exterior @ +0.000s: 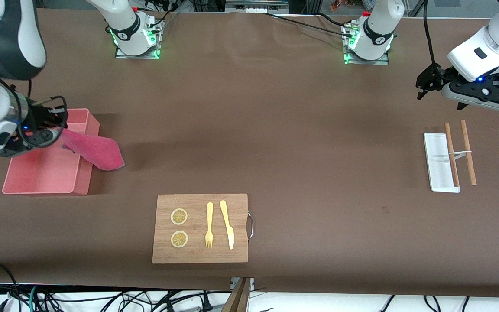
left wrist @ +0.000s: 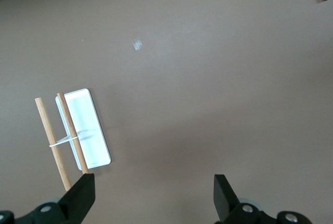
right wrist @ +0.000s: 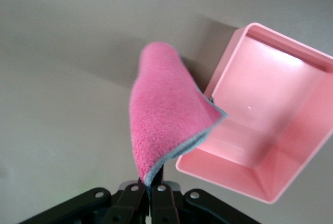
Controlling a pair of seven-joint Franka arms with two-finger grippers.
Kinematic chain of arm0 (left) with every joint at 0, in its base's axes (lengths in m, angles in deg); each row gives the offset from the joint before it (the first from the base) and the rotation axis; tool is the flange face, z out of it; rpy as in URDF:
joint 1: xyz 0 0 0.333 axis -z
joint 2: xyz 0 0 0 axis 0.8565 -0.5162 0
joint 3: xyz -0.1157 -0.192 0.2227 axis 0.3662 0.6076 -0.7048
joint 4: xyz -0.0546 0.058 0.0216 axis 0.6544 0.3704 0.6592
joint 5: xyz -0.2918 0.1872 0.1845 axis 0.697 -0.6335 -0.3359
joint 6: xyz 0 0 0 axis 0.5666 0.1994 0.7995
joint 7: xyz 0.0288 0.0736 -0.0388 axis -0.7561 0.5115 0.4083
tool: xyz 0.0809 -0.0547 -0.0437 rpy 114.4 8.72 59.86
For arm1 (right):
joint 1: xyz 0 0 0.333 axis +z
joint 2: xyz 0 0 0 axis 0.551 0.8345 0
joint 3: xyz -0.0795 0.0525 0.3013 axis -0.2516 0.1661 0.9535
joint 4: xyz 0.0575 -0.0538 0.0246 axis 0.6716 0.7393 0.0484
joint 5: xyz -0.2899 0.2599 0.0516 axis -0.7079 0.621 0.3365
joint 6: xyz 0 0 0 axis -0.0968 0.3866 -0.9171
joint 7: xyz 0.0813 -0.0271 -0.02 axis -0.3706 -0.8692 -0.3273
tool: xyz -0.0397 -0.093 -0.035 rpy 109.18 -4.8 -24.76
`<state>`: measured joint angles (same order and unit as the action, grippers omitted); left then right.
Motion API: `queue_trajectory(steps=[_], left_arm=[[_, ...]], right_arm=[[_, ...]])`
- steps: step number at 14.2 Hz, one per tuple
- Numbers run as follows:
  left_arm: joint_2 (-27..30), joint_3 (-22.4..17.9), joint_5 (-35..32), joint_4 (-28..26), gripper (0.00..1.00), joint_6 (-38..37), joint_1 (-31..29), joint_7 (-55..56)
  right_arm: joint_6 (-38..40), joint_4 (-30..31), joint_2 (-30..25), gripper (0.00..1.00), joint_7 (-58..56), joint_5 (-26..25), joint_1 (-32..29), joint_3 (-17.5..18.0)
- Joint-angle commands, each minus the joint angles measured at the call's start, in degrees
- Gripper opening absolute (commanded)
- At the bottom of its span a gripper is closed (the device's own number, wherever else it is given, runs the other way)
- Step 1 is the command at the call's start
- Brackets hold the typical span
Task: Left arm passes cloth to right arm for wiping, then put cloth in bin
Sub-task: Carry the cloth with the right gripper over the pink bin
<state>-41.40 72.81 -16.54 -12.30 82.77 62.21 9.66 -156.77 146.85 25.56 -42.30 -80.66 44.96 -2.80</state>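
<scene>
The crimson-pink cloth [exterior: 95, 151] hangs from my right gripper [exterior: 61, 134], which is shut on one corner of it, up over the edge of the pale pink bin [exterior: 37, 173] at the right arm's end of the table. In the right wrist view the cloth [right wrist: 164, 115] droops with its grey edging showing, beside the open bin [right wrist: 270, 125]. My left gripper [exterior: 425, 84] is open and empty, up over the table at the left arm's end. In the left wrist view its fingers [left wrist: 78, 200] stand wide apart around bare table.
A wooden board [exterior: 200, 228] with two lemon slices, a fork and a knife lies near the front camera. A small white tray [exterior: 438, 162] with two tied wooden sticks [exterior: 459, 151] lies under the left gripper; it also shows in the left wrist view [left wrist: 86, 128].
</scene>
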Motion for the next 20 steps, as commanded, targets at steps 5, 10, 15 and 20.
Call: queue_trajectory(steps=[5,10,15,20], left_arm=[[0.3,0.0,0.9,-0.3,1.0,0.5,0.0,0.4],[0.0,0.0,0.9,-0.2,1.0,0.6,0.0,0.4],[-0.1,0.0,0.9,-0.2,1.0,0.5,-0.1,0.4],[-0.1,-0.1,0.9,-0.3,1.0,0.5,-0.1,0.3]], right_arm=[[4.0,0.1,-8.0,0.0,-0.4,-1.8,-1.9,-3.9],[2.5,0.3,-9.3,0.0,-1.9,-8.2,-3.8,-4.0],[-3.1,2.3,-7.3,0.0,-6.4,-8.5,-5.6,-6.3],[-8.2,4.0,-5.1,0.0,-8.2,-9.5,-7.0,-6.6]])
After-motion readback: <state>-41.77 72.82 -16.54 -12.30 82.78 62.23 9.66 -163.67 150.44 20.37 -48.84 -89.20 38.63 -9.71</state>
